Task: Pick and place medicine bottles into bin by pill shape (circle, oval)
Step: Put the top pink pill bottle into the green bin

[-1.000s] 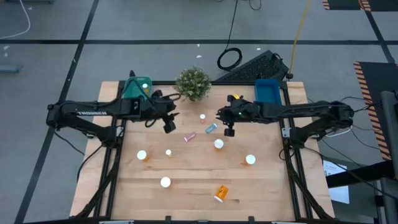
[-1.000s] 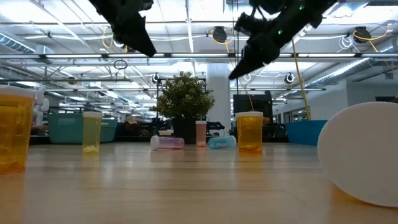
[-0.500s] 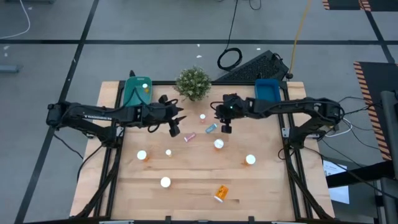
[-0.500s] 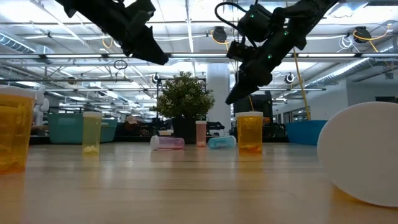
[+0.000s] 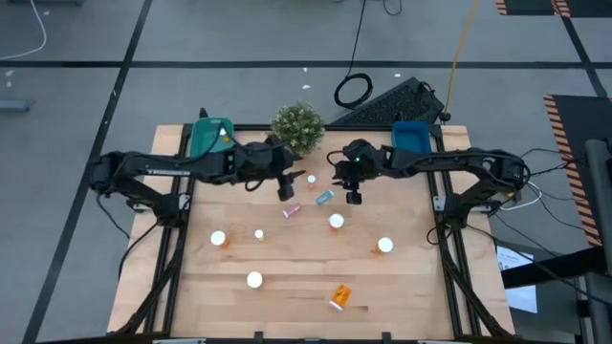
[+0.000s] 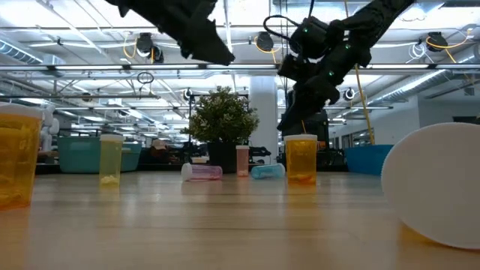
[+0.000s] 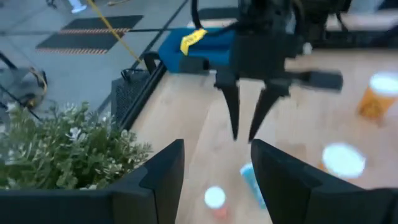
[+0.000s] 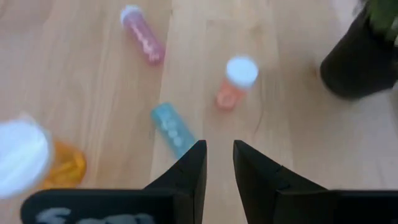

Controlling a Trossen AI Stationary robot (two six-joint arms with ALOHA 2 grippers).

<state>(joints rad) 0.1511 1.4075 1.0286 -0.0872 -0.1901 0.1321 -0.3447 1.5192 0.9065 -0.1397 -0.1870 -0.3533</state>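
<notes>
Several medicine bottles with white caps stand or lie on the wooden table (image 5: pixel 287 287). A light blue one (image 5: pixel 325 197) and a pinkish one (image 5: pixel 292 211) lie on their sides. A small orange one (image 5: pixel 311 179) stands near the plant. My left gripper (image 5: pixel 287 189) hovers open above the table, just left of the small orange bottle (image 7: pixel 214 198). My right gripper (image 5: pixel 354 197) hangs with a narrow gap between its fingers, above and right of the light blue bottle (image 8: pixel 173 129). Neither holds anything.
A green bin (image 5: pixel 208 139) sits at the far left corner and a blue bin (image 5: pixel 413 139) at the far right. A potted plant (image 5: pixel 297 127) stands between them at the far edge. More orange bottles (image 5: pixel 337 222) (image 5: pixel 384 246) (image 5: pixel 219 239) (image 5: pixel 339 297) are scattered nearer.
My left gripper has travelled toward the table's right, from left of the pinkish bottle to beside the small orange bottle near the plant. My right gripper has come down toward the table above the light blue bottle. No bottle has moved.
</notes>
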